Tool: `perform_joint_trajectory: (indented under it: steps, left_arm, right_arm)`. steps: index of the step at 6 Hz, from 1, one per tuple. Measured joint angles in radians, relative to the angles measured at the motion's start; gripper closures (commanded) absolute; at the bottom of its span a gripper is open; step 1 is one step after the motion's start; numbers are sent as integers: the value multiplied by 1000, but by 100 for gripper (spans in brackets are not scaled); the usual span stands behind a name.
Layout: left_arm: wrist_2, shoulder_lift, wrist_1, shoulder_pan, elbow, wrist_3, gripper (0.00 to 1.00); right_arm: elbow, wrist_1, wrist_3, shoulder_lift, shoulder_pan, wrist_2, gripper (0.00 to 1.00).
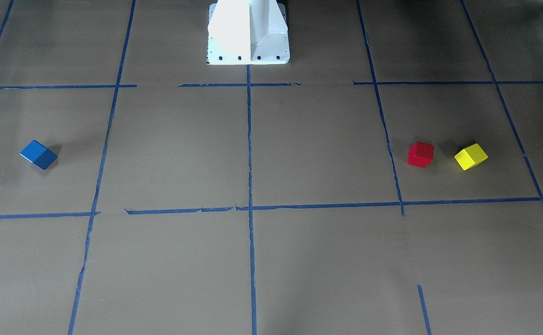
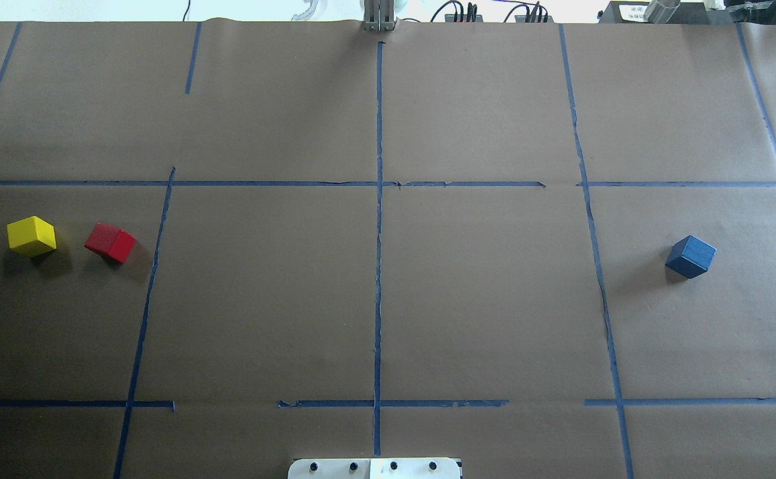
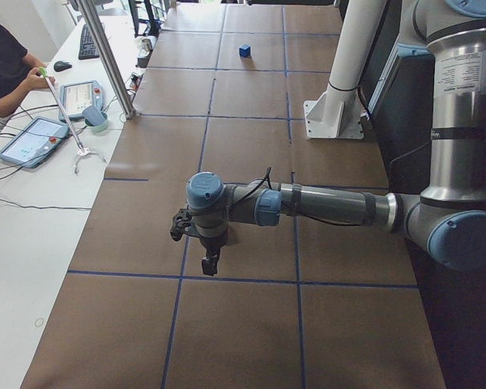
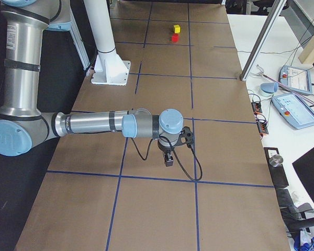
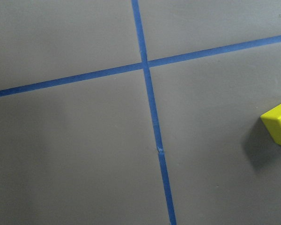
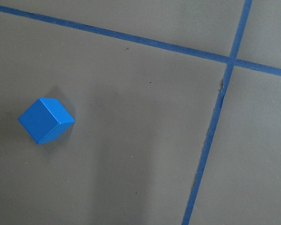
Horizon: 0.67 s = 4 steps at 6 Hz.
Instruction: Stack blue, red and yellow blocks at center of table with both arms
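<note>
My left tool (image 3: 211,263) hangs over the tabletop (image 2: 481,299). It shows only from the side, so I cannot tell if it is open or closed. Same for my right tool (image 4: 168,159): cannot tell. In the overhead view, the blue block (image 2: 690,256) sits at 3 o'clock from the tabletop's centre. The red block (image 2: 110,242) is at 9 o'clock. The yellow block (image 2: 31,235) is just beside red, further out toward 9 o'clock, not touching. Nothing stacked.
</note>
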<state>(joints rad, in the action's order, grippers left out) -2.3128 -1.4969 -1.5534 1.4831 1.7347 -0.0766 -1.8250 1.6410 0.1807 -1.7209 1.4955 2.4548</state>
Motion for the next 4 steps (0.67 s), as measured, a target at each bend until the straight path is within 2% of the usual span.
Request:
perform_joint_trajectory:
  steps: [2,3,4]
  left_arm:
    - [-30,0,-57,-48,1,10,0]
    - [-36,1,-84,-61,-5,14,0]
    - [-68,1,-92,-65,-9,16,0]
  right_arm:
    - [-16,-8,-86,0,-27,7,1]
    - [-27,-40,-184,2,-72,5,1]
    - [-35,-124,-330,7,-142,-10,1]
